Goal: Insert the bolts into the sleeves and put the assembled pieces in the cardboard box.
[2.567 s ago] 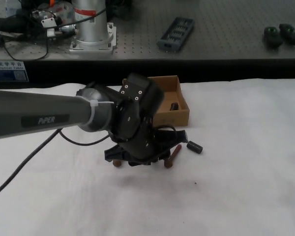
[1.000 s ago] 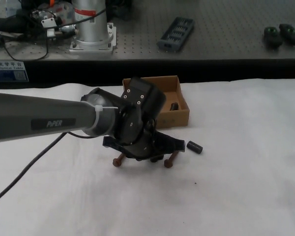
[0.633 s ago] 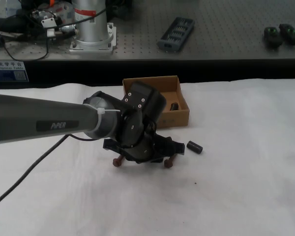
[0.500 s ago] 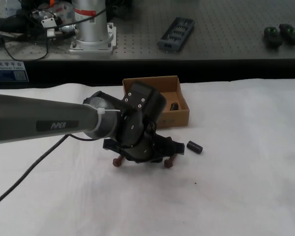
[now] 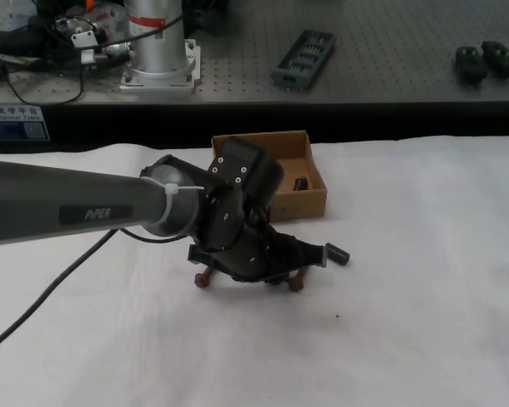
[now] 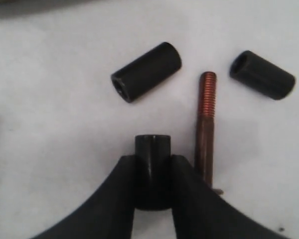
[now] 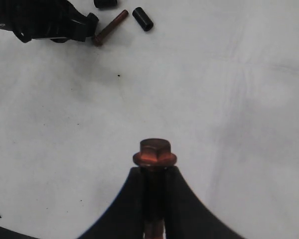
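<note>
My left gripper (image 6: 153, 162) is shut on a black sleeve (image 6: 153, 149), low over the white cloth. Just beyond it lie two more black sleeves (image 6: 146, 72) (image 6: 262, 74) and a copper bolt (image 6: 206, 124). In the high view the left gripper (image 5: 259, 263) hangs in front of the cardboard box (image 5: 316, 199), with bolt ends (image 5: 205, 278) (image 5: 297, 282) showing on both sides and a sleeve (image 5: 337, 253) at its right. My right gripper (image 7: 154, 172) is shut on a copper bolt (image 7: 154, 153), held head-forward above bare cloth, well away from the left gripper (image 7: 45, 20).
The cardboard box holds a dark piece (image 5: 300, 183). Behind the cloth a perforated bench carries a metal post (image 5: 157, 38), a black tray (image 5: 303, 55) and cables. White cloth lies bare to the right and front of the parts.
The left gripper has shifted slightly to the right, closer to the loose sleeve, staying low over the bolts. The box has not moved, but the bolt at the gripper's right has shifted slightly to the right.
</note>
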